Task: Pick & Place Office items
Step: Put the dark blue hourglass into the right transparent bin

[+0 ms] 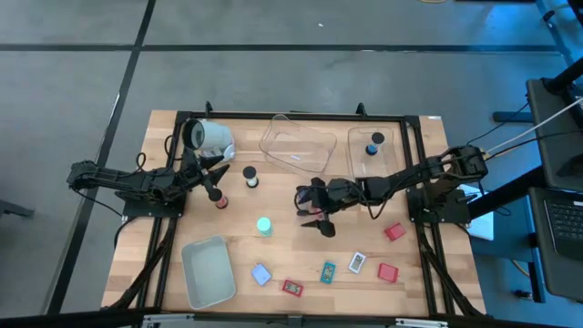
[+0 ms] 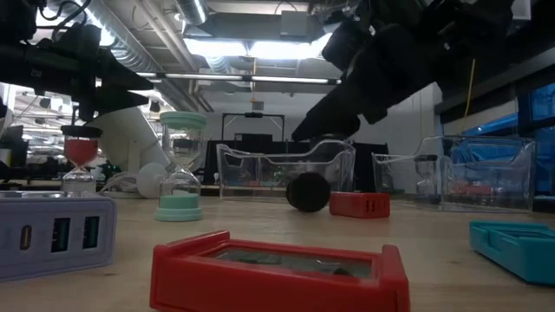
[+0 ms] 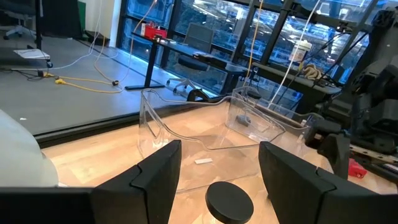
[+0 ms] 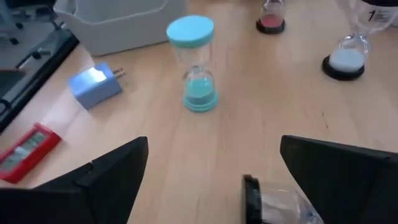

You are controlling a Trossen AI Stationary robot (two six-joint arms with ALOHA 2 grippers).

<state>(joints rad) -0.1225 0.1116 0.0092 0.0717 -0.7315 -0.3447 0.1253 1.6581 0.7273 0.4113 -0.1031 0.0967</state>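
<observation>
A: Right gripper (image 1: 316, 217)?
B: Fingers spread wide over a toppled black hourglass (image 4: 273, 202), mid-table, empty.
A: Left gripper (image 1: 216, 177)?
B: Fingers part-open and empty above the table, near an upright red hourglass (image 1: 219, 199). Teal hourglass (image 4: 198, 62) stands between the arms.

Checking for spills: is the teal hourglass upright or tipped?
Upright. The teal hourglass stands on its base, cap on top, in the right wrist and low views.

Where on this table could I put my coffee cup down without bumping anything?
Bare wood lies between the teal hourglass and the grey-white rectangular bin, and along the table's left edge beside that bin. It is crowded near the front edge, where the pale blue charger block and flat red card lie, and mid-table under the right gripper.
</observation>
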